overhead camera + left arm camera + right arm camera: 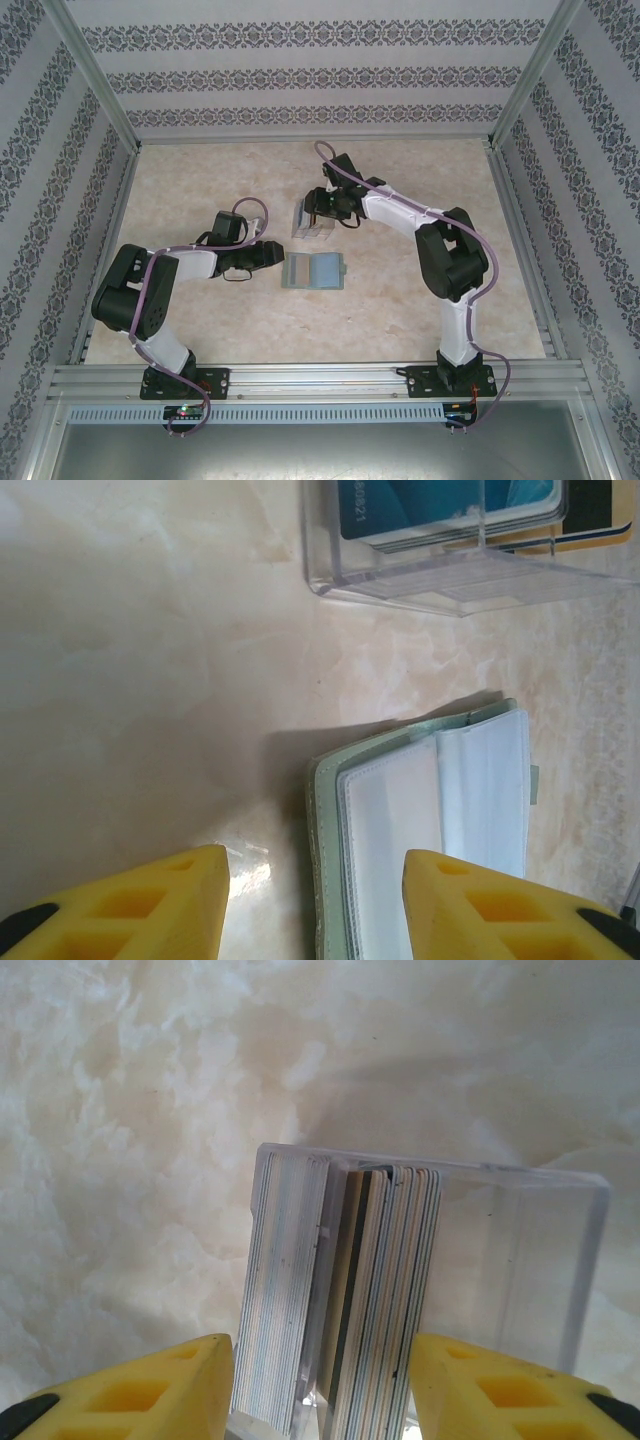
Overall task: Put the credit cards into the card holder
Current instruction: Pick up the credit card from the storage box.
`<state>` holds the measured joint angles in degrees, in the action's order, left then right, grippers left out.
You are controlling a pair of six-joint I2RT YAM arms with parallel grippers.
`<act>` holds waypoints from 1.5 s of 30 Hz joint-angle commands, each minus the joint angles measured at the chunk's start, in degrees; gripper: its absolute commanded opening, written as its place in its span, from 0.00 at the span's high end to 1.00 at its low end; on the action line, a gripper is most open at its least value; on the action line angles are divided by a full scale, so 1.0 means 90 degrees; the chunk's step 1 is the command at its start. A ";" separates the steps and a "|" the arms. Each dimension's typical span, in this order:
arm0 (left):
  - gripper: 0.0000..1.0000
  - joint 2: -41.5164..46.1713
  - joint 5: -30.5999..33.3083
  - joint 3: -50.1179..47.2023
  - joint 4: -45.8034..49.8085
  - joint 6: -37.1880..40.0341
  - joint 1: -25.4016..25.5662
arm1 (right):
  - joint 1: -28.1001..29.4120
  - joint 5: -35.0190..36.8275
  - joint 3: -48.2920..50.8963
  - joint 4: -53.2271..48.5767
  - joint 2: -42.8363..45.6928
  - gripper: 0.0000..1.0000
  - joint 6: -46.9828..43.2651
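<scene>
The card holder lies open on the counter, just ahead of the left pincer, whose jaws stand apart and empty over its near edge. The credit cards stand on edge in a clear rack. The right pincer straddles them; I cannot tell whether it grips.

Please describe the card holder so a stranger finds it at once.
On the beige table, look at its middle. The card holder lies open, just nearer than the clear rack. It is grey-green with pale blue pockets, not transparent.
</scene>
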<state>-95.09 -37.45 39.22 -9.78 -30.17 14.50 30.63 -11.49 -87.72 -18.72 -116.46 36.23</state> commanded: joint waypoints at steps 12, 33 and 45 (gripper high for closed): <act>0.51 0.0126 0.0088 -0.0068 0.0042 0.0149 -0.0039 | 0.0266 0.1354 -0.0473 -0.1325 0.0132 0.46 0.0701; 0.52 0.0087 0.0330 -0.0085 0.0056 0.0131 -0.0044 | 0.0376 0.0468 -0.0943 -0.0691 -0.0557 0.48 0.1303; 0.53 -0.0059 0.0268 -0.0045 0.0007 0.0099 -0.0040 | 0.0266 -0.0464 -0.0056 0.0613 -0.0095 0.59 0.0962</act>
<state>-95.09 -35.57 39.00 -9.76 -30.20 14.50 33.30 -12.12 -89.80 -17.15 -119.74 45.50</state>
